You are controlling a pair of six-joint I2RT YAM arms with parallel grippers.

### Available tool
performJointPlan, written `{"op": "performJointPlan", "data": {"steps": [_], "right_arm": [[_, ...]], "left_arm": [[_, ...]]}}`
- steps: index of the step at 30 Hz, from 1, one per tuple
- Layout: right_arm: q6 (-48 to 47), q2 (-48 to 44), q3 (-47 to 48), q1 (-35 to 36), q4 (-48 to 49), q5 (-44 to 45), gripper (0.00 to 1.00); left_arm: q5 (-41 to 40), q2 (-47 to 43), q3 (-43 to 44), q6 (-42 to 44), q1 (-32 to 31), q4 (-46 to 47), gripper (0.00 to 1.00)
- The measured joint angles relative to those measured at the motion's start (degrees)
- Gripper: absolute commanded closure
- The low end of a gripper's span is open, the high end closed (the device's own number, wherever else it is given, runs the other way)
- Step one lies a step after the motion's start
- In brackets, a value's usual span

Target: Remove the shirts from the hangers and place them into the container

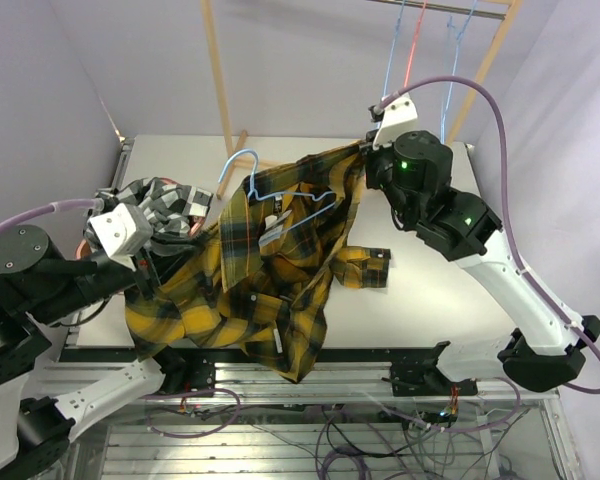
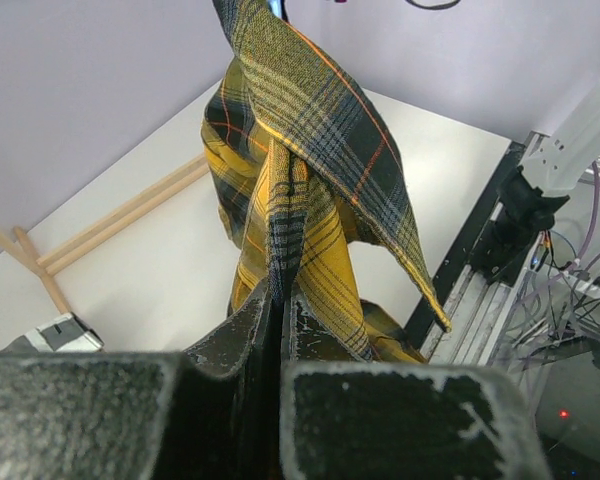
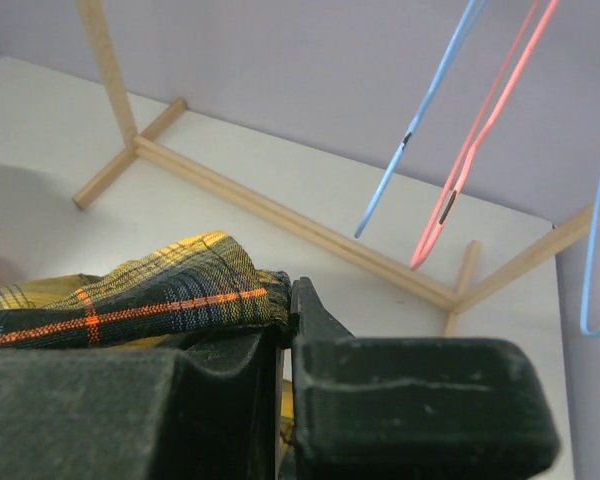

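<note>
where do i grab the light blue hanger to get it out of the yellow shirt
By its hook and neck, coming from above on the left: the light blue hanger lies on the yellow plaid shirt, hook sticking out bare past the collar, shoulders partly in cloth.

Yellow shirt (image 1: 270, 290) held between left hand (image 1: 152, 262), right hand (image 1: 368, 160); hanger (image 1: 252, 185) in it.

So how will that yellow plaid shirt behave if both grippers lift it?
Probably floppy: the yellow plaid shirt sags and folds between the left gripper and right gripper. Likely light, since thin pinches hold it. The light blue hanger lying in its folds may well snag or drag along.
</note>
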Motion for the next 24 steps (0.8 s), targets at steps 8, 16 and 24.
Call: {"op": "performJointPlan", "data": {"steps": [8, 16, 24], "right_arm": [[1.62, -0.42, 2.47, -3.04, 0.20, -13.55, 1.00], [2.67, -2.34, 5.75, -5.53, -2.93, -33.94, 0.96], [3.15, -0.28, 7.15, -6.36, -9.60, -35.60, 0.46]], "left_arm": [[3.39, -0.44, 1.62, -1.53, 0.13, 0.39, 0.93], [7.30, -4.28, 0.07, -3.17, 0.13, 3.74, 0.93], [9.75, -4.31, -0.66, -4.24, 0.13, 5.99, 0.93]]}}
